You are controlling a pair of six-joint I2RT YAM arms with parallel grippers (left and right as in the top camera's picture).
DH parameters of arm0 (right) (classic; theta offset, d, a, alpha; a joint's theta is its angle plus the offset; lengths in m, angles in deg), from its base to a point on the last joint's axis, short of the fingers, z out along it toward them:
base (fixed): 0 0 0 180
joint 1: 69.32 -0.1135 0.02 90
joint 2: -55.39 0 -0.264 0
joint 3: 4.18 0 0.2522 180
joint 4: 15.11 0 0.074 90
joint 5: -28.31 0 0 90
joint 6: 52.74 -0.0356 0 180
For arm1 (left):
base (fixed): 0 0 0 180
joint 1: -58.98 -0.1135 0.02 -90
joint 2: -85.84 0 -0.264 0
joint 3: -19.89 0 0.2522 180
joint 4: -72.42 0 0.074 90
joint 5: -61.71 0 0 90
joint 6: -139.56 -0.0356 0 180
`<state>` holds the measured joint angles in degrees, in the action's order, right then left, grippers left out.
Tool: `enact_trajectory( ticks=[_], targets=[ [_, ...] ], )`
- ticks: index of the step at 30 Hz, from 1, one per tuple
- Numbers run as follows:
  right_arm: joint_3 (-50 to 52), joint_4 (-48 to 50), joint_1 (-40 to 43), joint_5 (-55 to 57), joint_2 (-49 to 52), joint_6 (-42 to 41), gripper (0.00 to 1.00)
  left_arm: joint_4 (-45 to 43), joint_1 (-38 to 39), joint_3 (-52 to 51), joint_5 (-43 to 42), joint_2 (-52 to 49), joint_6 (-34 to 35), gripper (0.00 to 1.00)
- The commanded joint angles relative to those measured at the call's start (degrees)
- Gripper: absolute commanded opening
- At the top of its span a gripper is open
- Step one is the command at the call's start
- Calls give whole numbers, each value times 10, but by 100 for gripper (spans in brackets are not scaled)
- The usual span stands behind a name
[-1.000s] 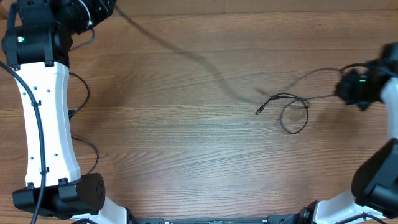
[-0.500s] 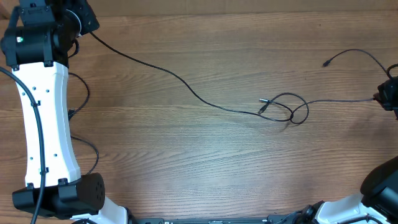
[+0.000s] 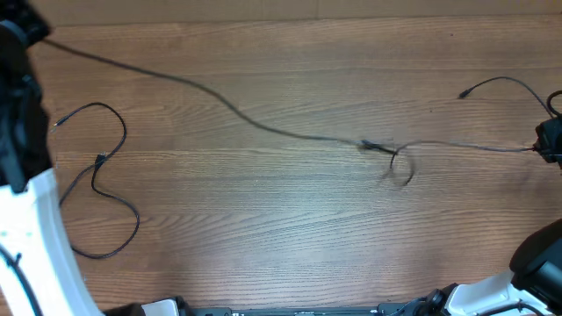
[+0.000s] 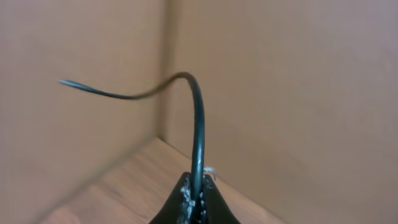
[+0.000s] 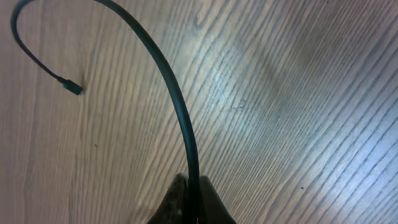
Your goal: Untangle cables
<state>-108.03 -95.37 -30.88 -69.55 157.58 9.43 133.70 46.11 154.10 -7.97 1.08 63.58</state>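
Two thin black cables (image 3: 237,112), tangled together, stretch above the table, one from my left gripper (image 3: 33,32) at the far left corner and one from my right gripper (image 3: 544,146) at the right edge. A small tight loop (image 3: 400,165) hangs in them right of centre. In the left wrist view the gripper (image 4: 198,194) is shut on one cable (image 4: 198,124), which arches up and away. In the right wrist view the gripper (image 5: 191,200) is shut on the other cable (image 5: 166,70), whose free end carries a plug tip (image 5: 74,89). A third cable (image 3: 104,167) lies slack on the table at the left.
The wooden table (image 3: 263,228) fills the overhead view. My white left arm (image 3: 35,237) crosses the left edge, close to the slack cable. A brown wall (image 4: 298,87) rises behind the table's far left corner.
The left arm has swung away to the far left corner, pulling the tangled cables taut. The wide loops near the centre have drawn into one small tight loop. The slack cable at the left now shows.
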Motion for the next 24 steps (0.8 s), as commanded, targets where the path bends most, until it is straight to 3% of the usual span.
enact_trajectory(
  ticks=[1, 9, 10, 11, 13, 14, 20, 24],
  targets=[
    [-10, 3, -2, -23, 9, 12, 4, 11, -22, 5, 4, -2, -57, 4],
    [-10, -3, -65, -177, 9, 174, 6, 42, 23, 5, -256, -3, -78, 4],
    [-10, -7, -81, -168, 9, 177, 14, 46, 34, 5, -273, -3, -78, 4],
    [-10, -11, -97, -155, 9, 177, 32, 52, 51, 5, -289, -3, -78, 4],
    [-10, -18, -126, -137, 9, 177, 90, 65, 82, 5, -291, -3, -79, 4],
    [-10, -22, -136, -134, 9, 179, 100, 70, 94, 5, -291, -3, -81, 4],
    [-26, -59, -174, -132, 8, 193, 100, 127, 176, 5, -295, -10, -84, 4],
    [-26, -75, -174, -131, 8, 194, 100, 194, 225, 5, -293, -43, -123, 4]
  ],
)
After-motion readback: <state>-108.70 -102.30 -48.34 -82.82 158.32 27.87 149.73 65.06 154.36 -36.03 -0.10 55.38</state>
